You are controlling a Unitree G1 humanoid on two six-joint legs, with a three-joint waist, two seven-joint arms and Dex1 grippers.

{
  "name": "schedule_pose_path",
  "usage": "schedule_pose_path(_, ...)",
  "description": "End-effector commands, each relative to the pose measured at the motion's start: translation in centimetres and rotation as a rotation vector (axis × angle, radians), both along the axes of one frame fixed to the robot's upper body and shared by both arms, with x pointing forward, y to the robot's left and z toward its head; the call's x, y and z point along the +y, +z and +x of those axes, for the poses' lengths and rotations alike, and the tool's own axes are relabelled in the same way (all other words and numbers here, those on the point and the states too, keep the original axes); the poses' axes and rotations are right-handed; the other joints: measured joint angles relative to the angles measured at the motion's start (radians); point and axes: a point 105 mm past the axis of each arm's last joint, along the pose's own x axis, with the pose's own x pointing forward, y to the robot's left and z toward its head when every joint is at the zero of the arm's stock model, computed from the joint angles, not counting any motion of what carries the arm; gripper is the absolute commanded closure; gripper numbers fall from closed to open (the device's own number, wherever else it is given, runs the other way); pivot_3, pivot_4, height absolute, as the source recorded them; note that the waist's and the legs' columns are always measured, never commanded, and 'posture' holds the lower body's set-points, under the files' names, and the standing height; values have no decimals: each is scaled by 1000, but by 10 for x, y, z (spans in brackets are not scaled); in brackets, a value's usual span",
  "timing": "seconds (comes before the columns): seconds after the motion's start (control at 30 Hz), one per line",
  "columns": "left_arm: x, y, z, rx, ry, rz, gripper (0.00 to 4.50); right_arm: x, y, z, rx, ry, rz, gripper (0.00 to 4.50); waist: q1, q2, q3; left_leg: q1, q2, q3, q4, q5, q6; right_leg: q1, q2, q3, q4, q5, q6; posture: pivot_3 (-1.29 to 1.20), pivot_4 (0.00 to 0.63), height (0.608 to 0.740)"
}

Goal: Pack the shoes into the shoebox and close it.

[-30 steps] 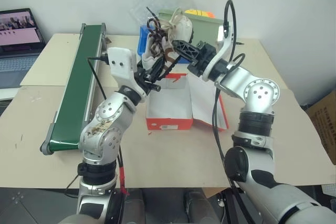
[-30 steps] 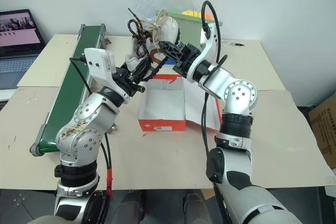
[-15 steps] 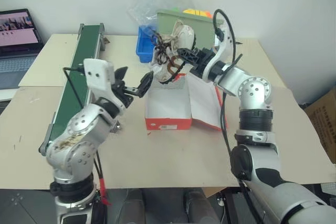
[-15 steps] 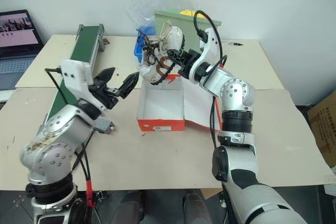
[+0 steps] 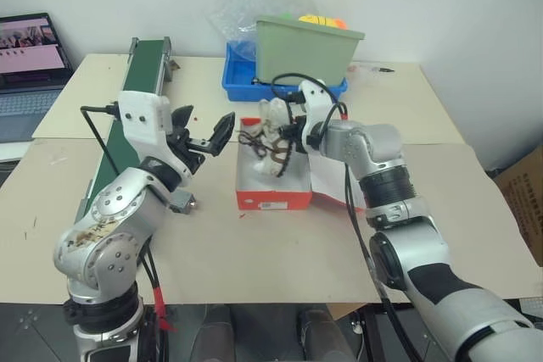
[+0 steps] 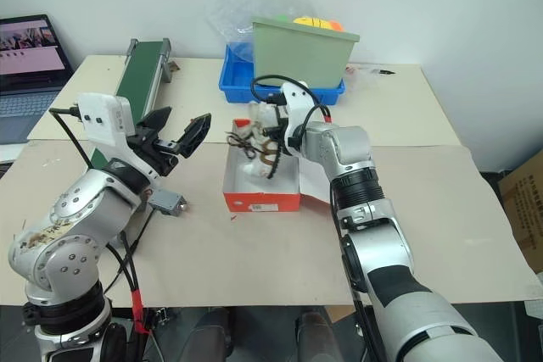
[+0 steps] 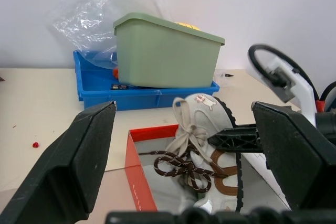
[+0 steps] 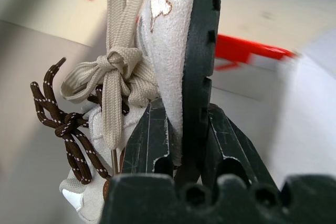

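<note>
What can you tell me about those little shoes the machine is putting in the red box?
The shoes are small and cream, suede-looking, with brown trim, dark soles, speckled dark brown laces and a beige lace tied in a bow. They hang bunched together, partly lowered into the open red shoebox. The right gripper is shut on the sole edge of one shoe, which stands on edge. The left gripper stands open, apart from them.

The head stereo pair looked forward and down over the table. The left wrist camera faced level across the shoebox toward the green bin. The right wrist camera sat close against the shoes. All views shared the shoebox.
</note>
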Motion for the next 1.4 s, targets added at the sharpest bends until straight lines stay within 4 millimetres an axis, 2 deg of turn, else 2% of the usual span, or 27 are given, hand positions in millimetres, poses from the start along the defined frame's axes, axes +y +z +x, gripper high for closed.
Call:
schedule_pose_path(0.03, -4, 12, -4, -57, -7, 4, 86, -3, 15, 3, -52, -38, -62, 4196, 0, 0, 0, 0, 0, 0, 0, 0, 0, 0, 0, 0, 0, 0, 0, 0, 150, 740)
schedule_pose_path(0.17, -5, 12, -1, -55, 2, 6, 86, -6, 7, 2, -14, -57, -82, 4196, 0, 0, 0, 0, 0, 0, 0, 0, 0, 0, 0, 0, 0, 0, 0, 0, 150, 740)
schedule_pose_path(0.43, -9, 13, 1, -55, -10, 7, 86, 0, -31, -16, 126, -2, -173, 4196, 2, 0, 0, 0, 0, 0, 0, 0, 0, 0, 0, 0, 0, 0, 0, 0, 150, 740)
schedule_pose_path(0.53, -10, 11, 2, -53, -13, 10, 86, -1, -39, -22, 162, -6, -189, 4196, 2, 0, 0, 0, 0, 0, 0, 0, 0, 1, 0, 0, 0, 0, 0, 0, 150, 740)
schedule_pose_path(0.6, -10, 12, 2, -55, -14, 6, 64, -1, -42, -25, 180, -7, -195, 3213, 2, 0, 0, 0, 0, 0, 0, 0, 0, 1, 0, -1, 0, 0, 0, 0, 150, 740)
schedule_pose_path(0.63, -10, 12, 3, -55, -13, 5, 64, 0, -42, -26, 182, -3, -196, 3048, 3, 0, 0, 0, 0, 0, 0, 0, 0, 1, 0, -1, 0, 0, 0, 0, 150, 740)
schedule_pose_path(0.83, -12, 11, 2, -52, -15, -2, 64, 2, -31, -23, 142, -21, -183, 937, 3, 0, 0, 0, 0, 0, 0, 0, 0, 1, 0, -1, 0, 0, 0, 0, 150, 740)
schedule_pose_path(0.93, -12, 10, 2, -49, -16, 0, 64, 3, -16, -21, 100, -26, -164, 15, 4, 0, 0, 0, 0, -1, 0, 0, 0, 1, 0, -1, 0, 0, 0, 0, 150, 740)
schedule_pose_path(1.17, -10, 10, 2, -49, -13, 10, 64, 15, 44, -19, -15, 8, -23, 15, 2, 0, 0, 0, 0, -1, 0, 0, 0, 0, 0, -1, 0, 0, 0, 0, 150, 740)
schedule_pose_path(1.3, -7, 13, 3, -60, -1, 19, 64, 26, 91, -23, -141, 92, 124, 15, 1, 0, 0, 0, 0, 0, 0, 0, 0, 0, 0, -1, 0, 0, 0, 0, 150, 740)
schedule_pose_path(1.37, -4, 14, 4, -65, 16, 24, 64, 31, 108, -27, -195, 143, 197, 15, 1, 0, 0, 0, 0, 0, 0, 0, 0, 0, 0, -1, 0, 0, 0, 0, 150, 740)
schedule_pose_path(1.4, 2, 15, 5, -69, 44, 24, 64, 34, 123, -32, -287, 207, 236, 15, 1, 0, 0, 0, 0, 0, 0, 0, 0, 0, 0, -1, 0, 0, 0, 0, 150, 740)
